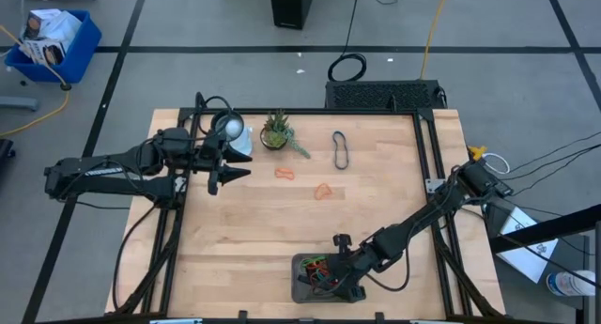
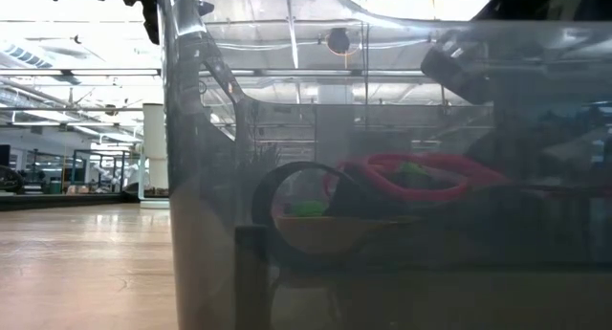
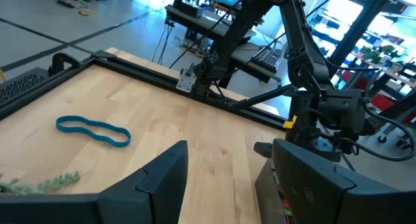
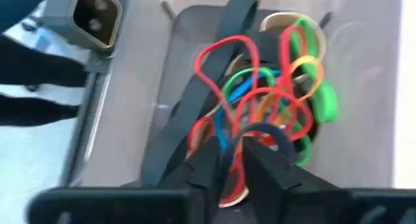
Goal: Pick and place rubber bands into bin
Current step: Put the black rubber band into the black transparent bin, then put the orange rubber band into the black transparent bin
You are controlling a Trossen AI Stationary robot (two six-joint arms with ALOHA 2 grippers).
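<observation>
Wood table (image 1: 244,230), no legible text; R gripper (image 4: 237,160) narrowly parted over bin (image 1: 302,288) rubber bands (image 4: 260,100); L gripper (image 1: 235,174) wide apart, idle.

You see a dark grey bin (image 1: 302,288) at six o'clock on the pale wood table (image 1: 235,249), full of red, orange, green, blue and black rubber bands (image 4: 260,100). Two orange bands (image 1: 285,174) lie near centre. A dark blue band (image 1: 341,149) sits toward one o'clock, beside a green plant (image 1: 277,131).
</observation>
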